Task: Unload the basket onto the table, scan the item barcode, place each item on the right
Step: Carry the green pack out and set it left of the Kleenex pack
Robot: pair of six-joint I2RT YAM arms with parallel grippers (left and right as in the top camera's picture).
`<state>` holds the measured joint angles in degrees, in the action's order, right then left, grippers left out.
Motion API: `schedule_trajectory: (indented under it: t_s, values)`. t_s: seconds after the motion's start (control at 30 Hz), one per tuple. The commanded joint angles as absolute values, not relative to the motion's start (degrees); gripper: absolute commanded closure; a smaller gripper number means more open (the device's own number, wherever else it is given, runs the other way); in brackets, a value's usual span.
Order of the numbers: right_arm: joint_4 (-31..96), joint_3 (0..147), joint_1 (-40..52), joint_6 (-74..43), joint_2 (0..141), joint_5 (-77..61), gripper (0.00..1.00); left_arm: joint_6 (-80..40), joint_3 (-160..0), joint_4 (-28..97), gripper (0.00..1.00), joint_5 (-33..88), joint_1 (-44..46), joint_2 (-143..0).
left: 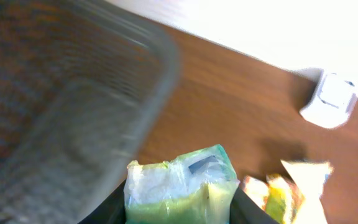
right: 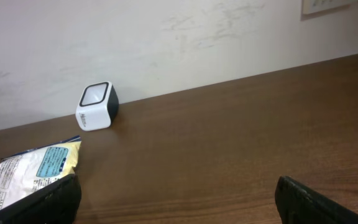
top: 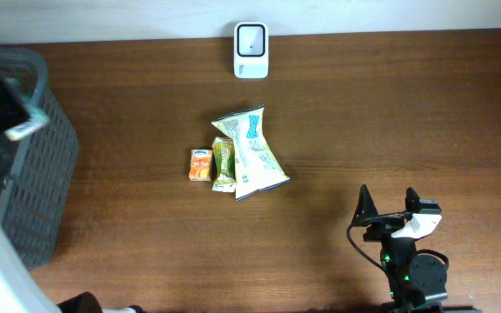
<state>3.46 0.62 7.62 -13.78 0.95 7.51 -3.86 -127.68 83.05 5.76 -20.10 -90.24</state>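
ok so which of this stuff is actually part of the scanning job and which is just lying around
In the job: green packet, clamped in the left gripper; white scanner by the wall.
Just lying about for now: orange carton, small green pouch, large snack bag, grey basket, open right gripper.

We count one white scanner point(top: 251, 49) on the tabletop point(top: 390, 113) and, well to its left, one dark mesh basket point(top: 50, 174). On the near side of the scanner lie three packaged goods side by side: one yellow bag point(top: 255, 152), one slim green packet point(top: 223, 165) and one small orange carton point(top: 201, 164). One pale green pouch point(left: 179, 186) is far left of the scanner, by the basket, which makes four items in all.
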Motion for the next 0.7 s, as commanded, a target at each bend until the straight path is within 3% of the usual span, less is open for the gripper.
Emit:
schedule_trajectory:
  t_s: [0.0,0.23,0.37,0.5,0.67]
  values:
    - [3.90,0.32,7.88,-14.20,0.78,7.79,0.01,-3.33,-119.09,81.93,0.62,5.87,-12.40,-92.36]
    - [3.90,0.32,7.88,-14.20,0.80,7.79,0.01,-3.16,-88.68,64.88,0.61,4.27,-1.98,-92.47]
    - [3.90,0.32,7.88,-14.20,0.78,7.79,0.01,-2.90,-71.29,46.37,0.59,4.27,0.01,-93.17]
    - [3.90,0.32,7.88,-14.20,0.80,7.79,0.01,-2.92,-61.10,31.75,0.60,4.62,0.12,-95.39]
    - [3.90,0.32,7.88,-14.20,0.80,7.79,0.01,-2.92,-59.07,27.49,0.57,5.37,1.41,-99.85]
